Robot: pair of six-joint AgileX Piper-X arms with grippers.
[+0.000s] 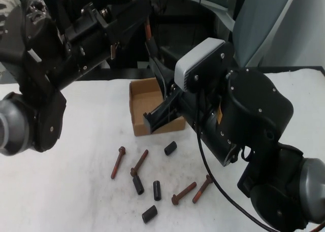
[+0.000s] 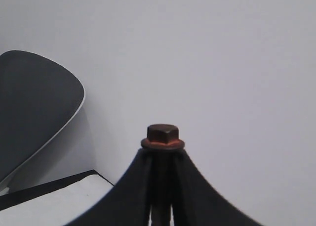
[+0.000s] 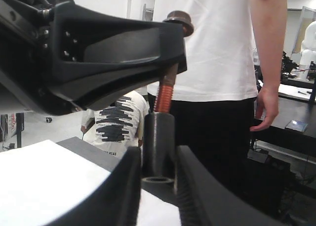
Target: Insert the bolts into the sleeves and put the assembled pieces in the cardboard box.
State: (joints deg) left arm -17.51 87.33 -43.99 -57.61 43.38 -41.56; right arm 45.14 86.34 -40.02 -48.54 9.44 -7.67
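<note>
My left gripper (image 2: pixel 163 154) is shut on a rusty bolt (image 2: pixel 163 136), just below its hex head. In the right wrist view, the bolt (image 3: pixel 167 85) hangs from the left gripper's black fingers (image 3: pixel 118 53), and its threaded tip enters the top of a black sleeve (image 3: pixel 158 139). My right gripper (image 3: pixel 158 161) is shut on that sleeve. From the high view the two arms meet above the far side of the cardboard box (image 1: pixel 142 97), where the bolt (image 1: pixel 148 31) shows as a reddish streak.
On the white cloth in front of the box lie several loose bolts (image 1: pixel 118 162) (image 1: pixel 184 193) and several black sleeves (image 1: pixel 170 148) (image 1: pixel 149 213). The right arm's bulk (image 1: pixel 244 120) hangs over the bench's right half. A chair (image 1: pixel 254 19) stands behind.
</note>
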